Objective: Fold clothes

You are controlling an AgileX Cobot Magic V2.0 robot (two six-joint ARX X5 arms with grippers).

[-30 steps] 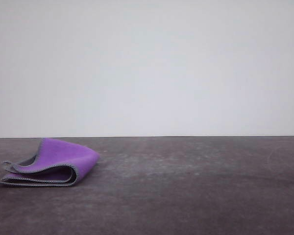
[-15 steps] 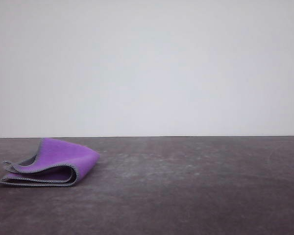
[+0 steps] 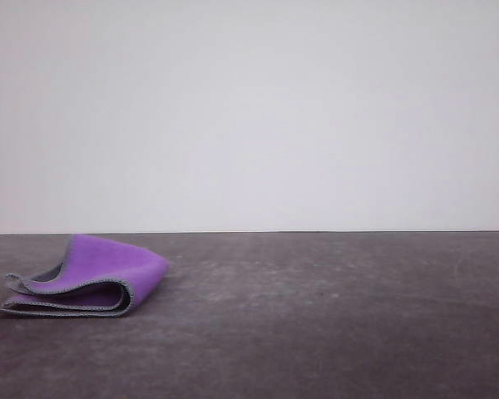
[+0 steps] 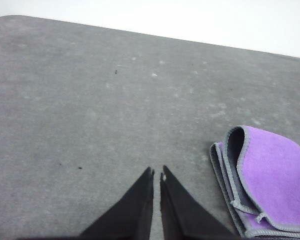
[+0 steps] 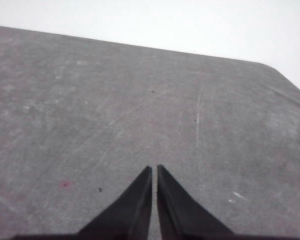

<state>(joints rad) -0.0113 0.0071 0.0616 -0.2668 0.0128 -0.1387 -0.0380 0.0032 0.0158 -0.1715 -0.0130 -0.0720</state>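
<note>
**Checking the fold before calling it done**

Judging by the pics, the cloth (image 3: 87,278) lies on the table's (image 3: 333,316) left side, already doubled over: purple face up top, charcoal face inside the layers, grey hem (image 3: 75,290) running along the stacked edges. From the front, the layers gape a bit on the left, with one loose corner sticking out at the far-left end. The fold itself bulges on the right, so the stack isn't pressed flat.

Left gripper (image 4: 156,175) hangs above bare table w/ jaws all but closed, only a thin slit between the tips, nothing held. In its wrist view the cloth (image 4: 270,180) sits just beside the tips, not touching. Right gripper (image 5: 154,170) is likewise nearly closed and empty, over bare table w/ scratches, well apart from the cloth.

My read: the folding looks mostly finished; what's left is a tidy-up or retreat. To do it well:

- If pressing, come down w/ the left arm, since it's the closer one, and push on the bulged fold side, not the open edges, so layers don't slide apart.
- Keep jaws closed for pressing; open them only if regrabbing the stray corner.
- Move slowly near the hem; a snag would drag the top layer and undo the fold.
- Keep the right arm clear.
</note>
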